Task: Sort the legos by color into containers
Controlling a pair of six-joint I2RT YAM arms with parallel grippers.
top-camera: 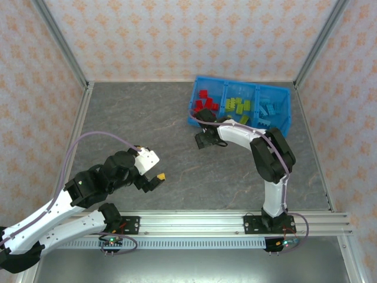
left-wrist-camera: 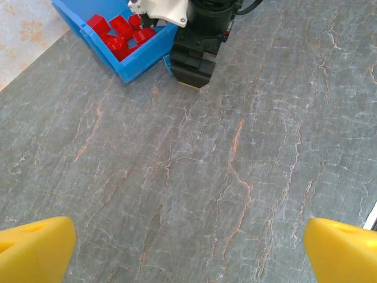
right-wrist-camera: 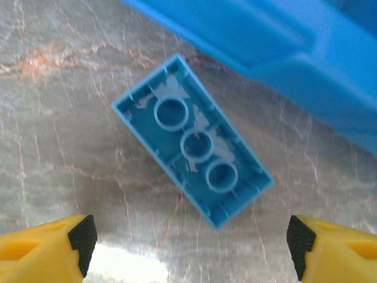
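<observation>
The top camera looks down from behind on the whole grey marbled table (top-camera: 147, 118); the wrist cameras look from nearer, the right closest; all share the bright blue plastic tray (top-camera: 241, 82).

Your right wrist view cuts the tray (right-wrist-camera: 283, 65) off at its top edge. In the left wrist view the right gripper (left-wrist-camera: 191, 79) hides part of it. From above, the legos (top-camera: 235, 106) are too small to count.

The grey, veined table (top-camera: 177, 147) carried a bright blue tray (top-camera: 241, 82) at its far right. One light blue brick (right-wrist-camera: 191, 141) lay hollow side up on the bare surface, just beside the tray's outer wall.
</observation>
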